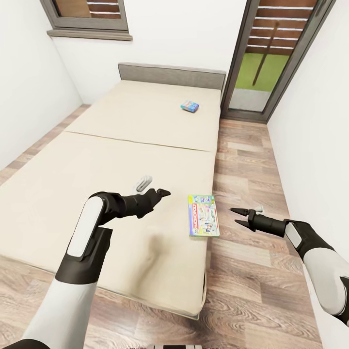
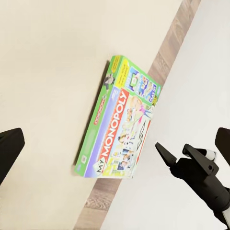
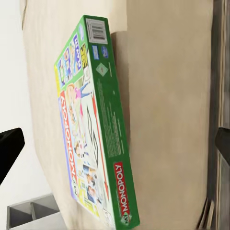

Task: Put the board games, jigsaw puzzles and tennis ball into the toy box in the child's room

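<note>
A MONOPOLY board game (image 1: pixel 203 215) lies flat on the bed (image 1: pixel 97 160), at the beige mattress's right edge. Its lettered lid fills the wrist views (image 2: pixel 122 124) (image 3: pixel 91 139). A smaller blue board game (image 1: pixel 190 105) lies further up the bed, near the headboard. My left gripper (image 1: pixel 162 193) hovers open over the mattress, just left of the MONOPOLY box, its dark fingers (image 2: pixel 9 149) spread wide. Over the floor just right of that box, my right gripper (image 1: pixel 238 216) is open and points at it. Both hold nothing. The table, toy box, jigsaw puzzles and tennis ball are out of view.
A grey headboard (image 1: pixel 172 75) stands against the far wall. A strip of wooden floor (image 1: pixel 252 160) runs between the bed and the white right wall. A glass door (image 1: pixel 264 63) is at the far right and a window (image 1: pixel 89 17) at the far left.
</note>
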